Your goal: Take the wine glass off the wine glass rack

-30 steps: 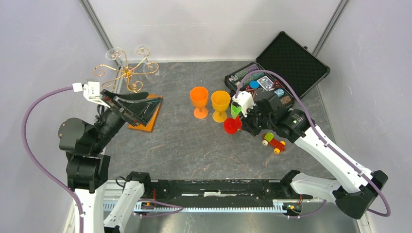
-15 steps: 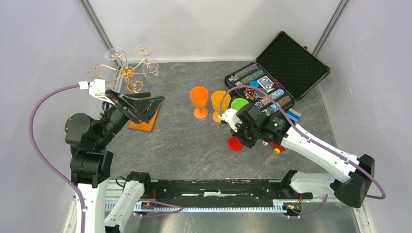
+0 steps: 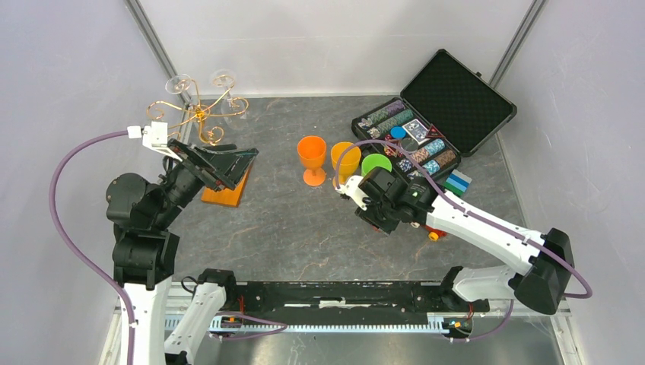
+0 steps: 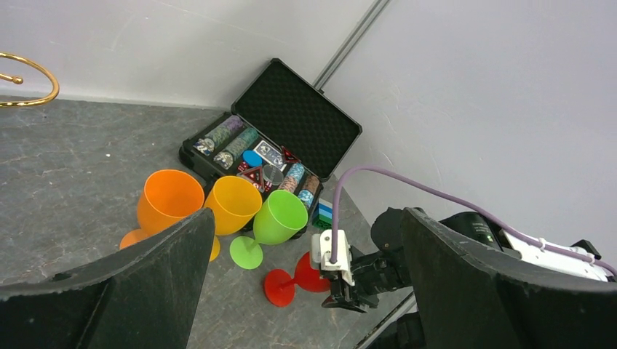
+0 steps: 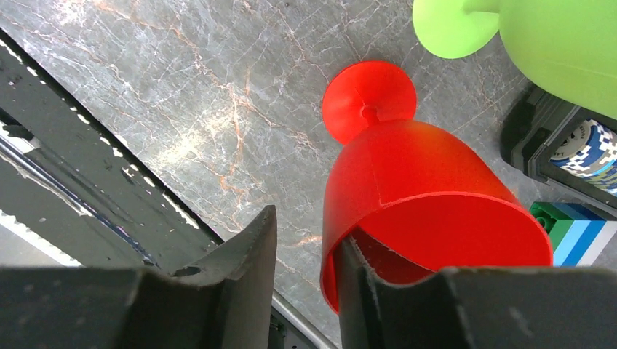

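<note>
The rack (image 3: 199,114) is seen at the far left corner of the counter (image 3: 289,228), and two clear glasses (image 3: 179,82) are hung from its wire arms. Its wooden base (image 3: 220,196) is partly covered by the left gripper (image 3: 232,169), whose jaws are spread wide and hold nothing.

To the right, the red glass (image 5: 415,189) is found at the right gripper (image 5: 305,233), well apart from the rack. The jaws are slightly parted, with one finger (image 5: 364,291) inside the cup, the other outside, and the cup wall between them. A gap is visible beside the outer finger.

An orange glass (image 3: 312,156), a yellow glass (image 3: 344,158) and a green glass (image 5: 553,43) are stood upright in a row just beyond the red glass. An open black case (image 3: 456,95) is set behind them.
</note>
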`<state>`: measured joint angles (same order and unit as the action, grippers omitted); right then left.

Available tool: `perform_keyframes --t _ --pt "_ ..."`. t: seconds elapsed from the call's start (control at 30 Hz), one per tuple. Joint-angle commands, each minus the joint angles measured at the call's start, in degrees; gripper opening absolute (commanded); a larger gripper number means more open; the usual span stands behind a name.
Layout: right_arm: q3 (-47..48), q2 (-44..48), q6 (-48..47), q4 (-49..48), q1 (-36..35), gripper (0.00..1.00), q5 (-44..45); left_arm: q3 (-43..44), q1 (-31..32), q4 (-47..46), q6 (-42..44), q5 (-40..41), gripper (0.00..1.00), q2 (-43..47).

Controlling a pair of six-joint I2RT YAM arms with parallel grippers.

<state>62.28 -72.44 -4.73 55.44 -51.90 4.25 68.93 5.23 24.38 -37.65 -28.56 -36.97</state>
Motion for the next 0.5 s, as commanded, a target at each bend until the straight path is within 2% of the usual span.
perform_keyframes --t 0.0,0.1,0.23,0.33,0.47 --pt "2.34 -0.05 -0.1 1.06 -0.56 0.41 1.42 0.16 0.04 -0.21 1.5 1.22 1.0 -0.42" --pt "3.74 0.32 -0.19 1.08 -0.55 0.43 1.28 0.07 0.1 -0.19 1.35 1.29 1.0 -0.66" --pt "4.6 0.72 -0.28 0.7 -0.58 0.38 2.5 -0.06 0.07 -0.52 1.09 1.4 1.0 -0.74" --pt "4.95 0.57 -0.14 0.39 -0.57 0.27 2.97 -0.06 0.04 -0.65 0.86 1.36 1.0 -0.77" --pt "5.32 0.59 -0.1 0.17 -0.58 0.06 2.52 0.07 0.04 -0.65 0.88 1.46 1.0 -0.8"
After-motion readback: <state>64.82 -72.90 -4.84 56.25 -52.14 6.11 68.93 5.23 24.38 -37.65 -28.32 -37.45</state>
